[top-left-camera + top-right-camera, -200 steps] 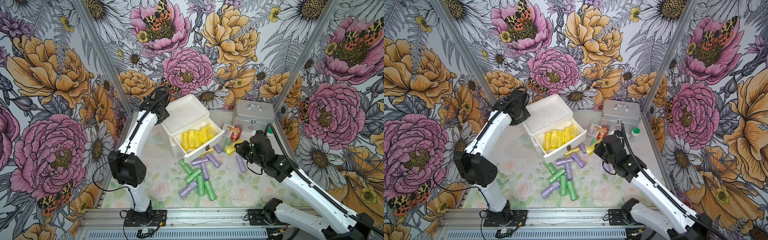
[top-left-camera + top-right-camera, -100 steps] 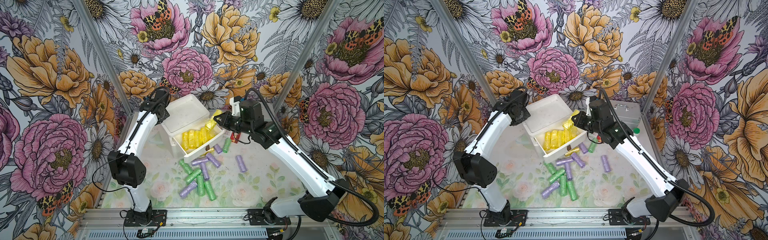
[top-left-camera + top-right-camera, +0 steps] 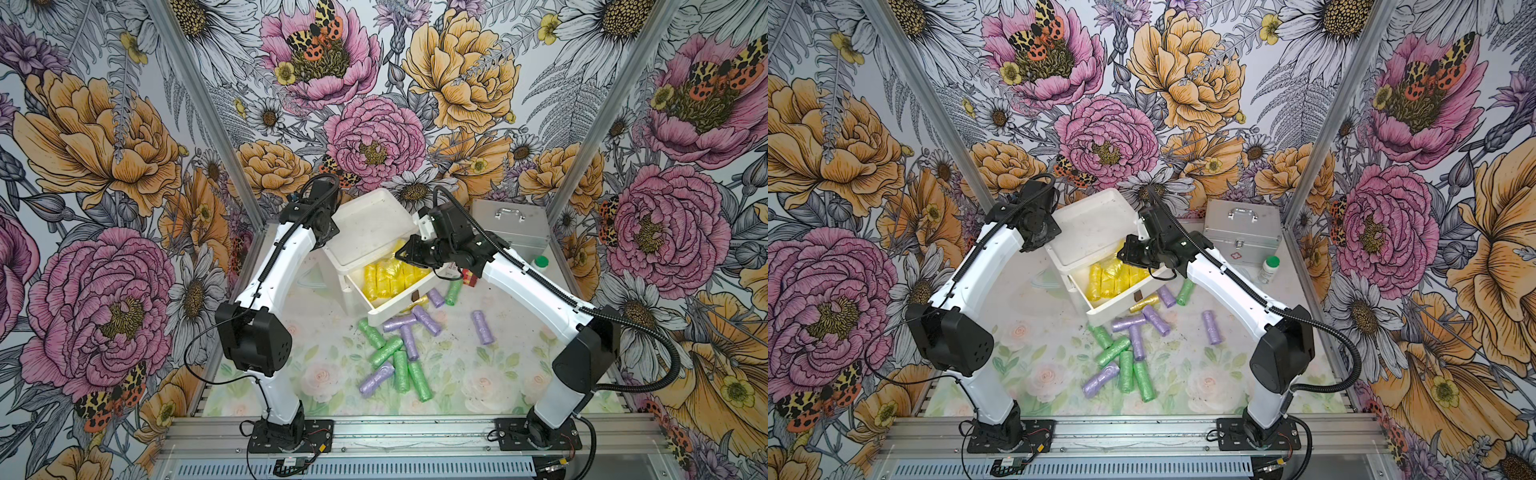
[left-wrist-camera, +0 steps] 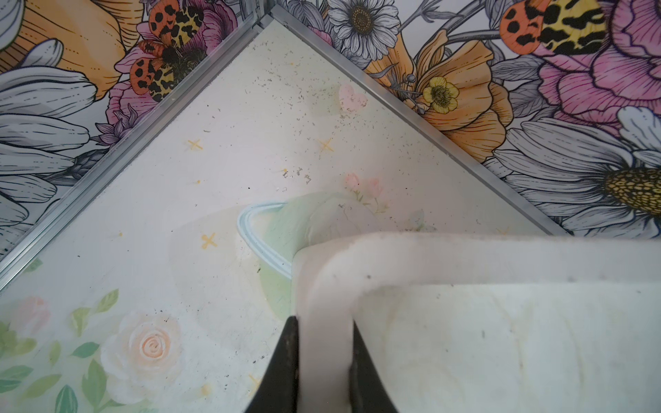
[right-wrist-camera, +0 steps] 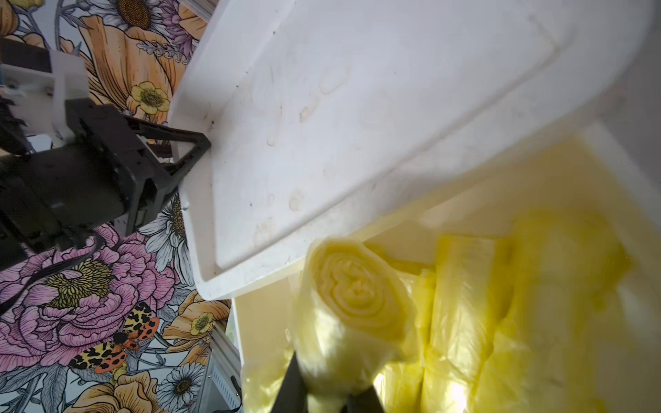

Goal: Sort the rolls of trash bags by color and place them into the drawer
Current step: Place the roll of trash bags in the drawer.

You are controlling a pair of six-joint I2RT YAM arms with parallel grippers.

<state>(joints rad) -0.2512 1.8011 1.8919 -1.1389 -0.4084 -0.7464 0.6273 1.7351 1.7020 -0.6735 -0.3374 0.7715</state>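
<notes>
At the far left, the left gripper (image 4: 323, 321) is clamped on the raised rim of the white box (image 3: 370, 224), with one finger on each side of the rim. The drawer (image 3: 397, 306) of this box stands pulled out toward the near side. A row of yellow rolls (image 3: 384, 279) lies side by side inside it.

Over the far right part of the drawer, the right gripper (image 3: 409, 254) is closed on a yellow roll (image 5: 354, 296). The roll's spiral end faces the wrist camera, and I cannot tell whether it touches the rolls below.

On the mat (image 3: 332, 374), a stray yellow roll (image 3: 419, 302) lies just beside the drawer front. Nearer than that, green and lilac rolls (image 3: 386, 351) lie in a loose heap, some crossing each other. To the right of the drawer front, a lilac and green pair (image 3: 435, 297) lies close together. A lone lilac roll (image 3: 482, 328) lies apart from the heap, further right.

At the far right stands a metal case (image 3: 515, 226), and a bottle (image 3: 1268, 270) with a green cap stands near its right corner.
</notes>
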